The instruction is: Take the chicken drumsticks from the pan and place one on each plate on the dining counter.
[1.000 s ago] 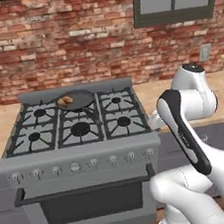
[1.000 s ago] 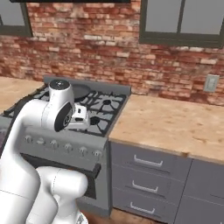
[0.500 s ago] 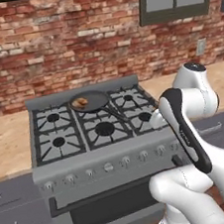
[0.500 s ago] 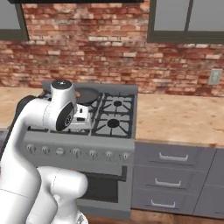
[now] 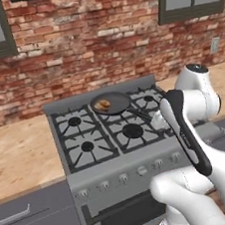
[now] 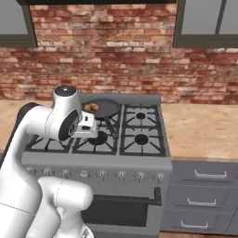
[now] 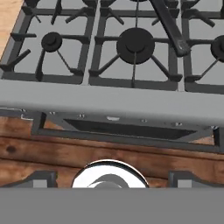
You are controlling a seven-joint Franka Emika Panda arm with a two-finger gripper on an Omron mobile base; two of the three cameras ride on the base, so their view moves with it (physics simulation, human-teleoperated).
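Ahead of the gripper point(image 7: 108, 177), past the stove's point(image 5: 123, 169) front edge, the pan point(image 5: 111, 103) sits on a rear burner with the chicken drumsticks point(image 5: 102, 105) inside; jaws spread wide, empty, held back for the approach.

Your arm point(image 5: 188, 139) is folded up tight in front of its own base, the upper links rising and then doubling back so the wrist sits at about stove-front height. In the right base view you see the rounded wrist joint point(image 6: 65, 118) high in view, with the hand point(image 6: 86, 125) tucked just beyond it and pointing forward and down. Your gripper point(image 7: 109, 175) shows its two dark fingertips point(image 7: 41, 178) at the bottom of the hand view, set wide apart (nothing between them).
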